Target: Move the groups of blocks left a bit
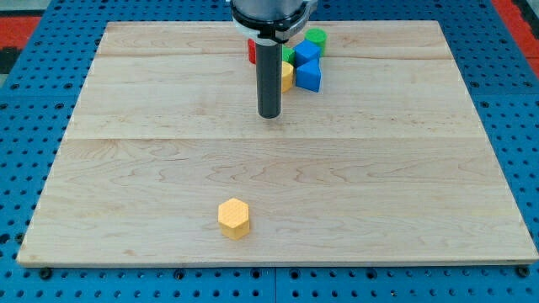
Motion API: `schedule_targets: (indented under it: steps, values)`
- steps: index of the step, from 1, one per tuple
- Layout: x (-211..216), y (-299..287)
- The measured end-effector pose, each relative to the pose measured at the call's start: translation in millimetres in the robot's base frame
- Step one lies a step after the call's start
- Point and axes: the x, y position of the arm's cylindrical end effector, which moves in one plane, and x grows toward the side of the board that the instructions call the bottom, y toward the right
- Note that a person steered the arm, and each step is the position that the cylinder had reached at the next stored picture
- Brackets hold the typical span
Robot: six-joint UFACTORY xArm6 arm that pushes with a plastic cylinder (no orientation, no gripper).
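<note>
A cluster of blocks sits near the view's top centre: a green cylinder (316,37), a blue block (306,51), a blue cube (308,77), a yellow block (287,77), a green block (289,55) and a red block (251,52), partly hidden behind the rod. A lone yellow hexagonal block (234,218) lies near the view's bottom, left of centre. My tip (269,115) rests on the board just below and left of the cluster, close to the yellow block but apart from it.
The wooden board (126,168) lies on a blue pegboard surface (25,101). Its edges run close to the frame's sides and bottom.
</note>
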Motion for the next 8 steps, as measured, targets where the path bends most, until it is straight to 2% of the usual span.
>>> schedule_targets:
  steps: [2, 5, 6, 7, 8]
  values:
    - [-10, 0]
    - [-4, 9]
    - [3, 39]
    - [32, 78]
    - [-11, 108]
